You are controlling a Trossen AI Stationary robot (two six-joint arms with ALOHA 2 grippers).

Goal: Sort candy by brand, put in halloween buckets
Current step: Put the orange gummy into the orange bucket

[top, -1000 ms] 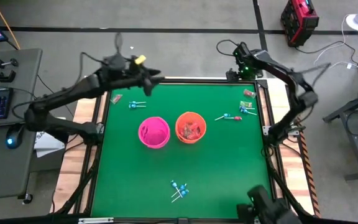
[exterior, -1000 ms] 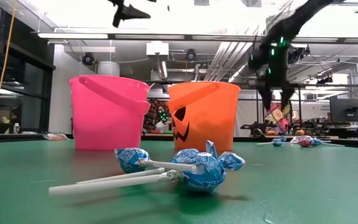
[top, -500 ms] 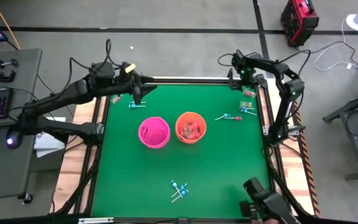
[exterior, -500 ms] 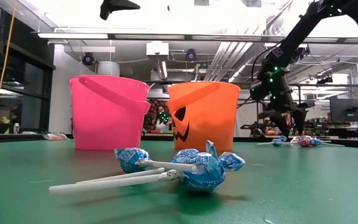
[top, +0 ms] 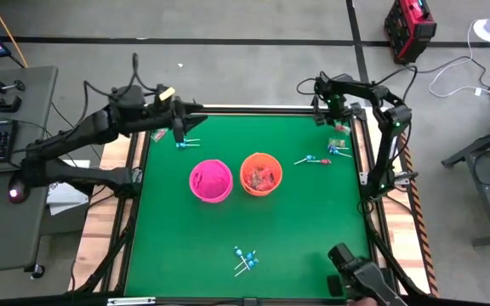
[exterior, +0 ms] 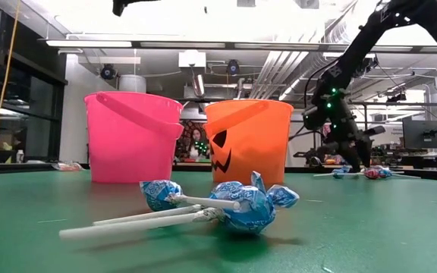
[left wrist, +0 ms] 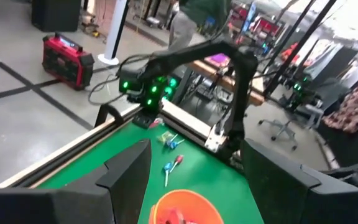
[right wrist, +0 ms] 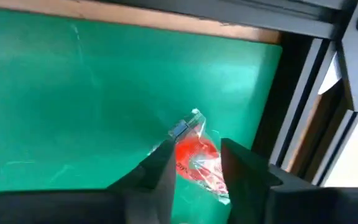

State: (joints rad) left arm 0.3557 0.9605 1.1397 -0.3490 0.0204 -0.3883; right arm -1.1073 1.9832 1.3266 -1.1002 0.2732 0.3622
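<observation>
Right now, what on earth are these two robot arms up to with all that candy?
They are sorting sweets into the pink bucket and the orange bucket. The right gripper is down at the table's far right corner, its jaws around a red-and-clear wrapped piece. The left gripper hangs open above the far left corner. Blue lollipops lie loose near the front edge.

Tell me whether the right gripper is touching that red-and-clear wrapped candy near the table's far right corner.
Touching. In the right wrist view the right gripper has both fingers pressed against the sides of the red-and-clear candy, wrapper squeezed between them.
</observation>
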